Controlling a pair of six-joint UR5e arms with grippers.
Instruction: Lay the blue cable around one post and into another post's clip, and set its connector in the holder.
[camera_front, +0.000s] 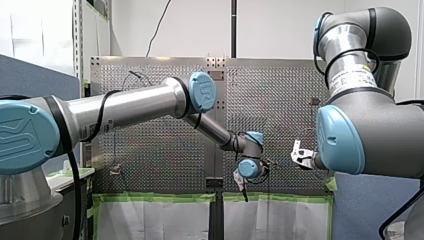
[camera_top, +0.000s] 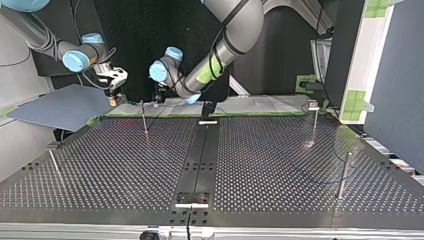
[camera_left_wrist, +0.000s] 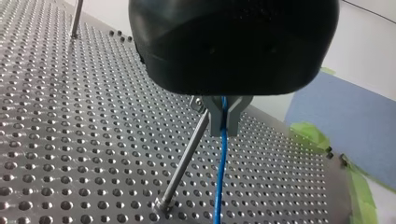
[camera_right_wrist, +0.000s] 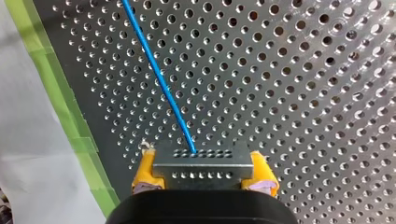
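In the left wrist view my left gripper (camera_left_wrist: 224, 129) is shut on the thin blue cable (camera_left_wrist: 220, 177), which hangs from its metal fingers down to the perforated table. A slim metal post (camera_left_wrist: 184, 158) with a clip at its top leans right beside those fingers. In the right wrist view my right gripper (camera_right_wrist: 204, 171) pinches the grey connector (camera_right_wrist: 203, 163) between yellow pads (camera_right_wrist: 145, 169). The cable (camera_right_wrist: 156, 74) runs away from the connector over the plate. In the top view both grippers hover at the table's far edge, close together on the left (camera_top: 159, 96).
In the top view other posts stand at the near left (camera_top: 54, 165), far right (camera_top: 313, 122) and near right (camera_top: 344, 175). A holder block (camera_top: 208, 120) sits at the far middle, another (camera_top: 191, 204) at the near middle. Green tape (camera_right_wrist: 70, 126) edges the plate.
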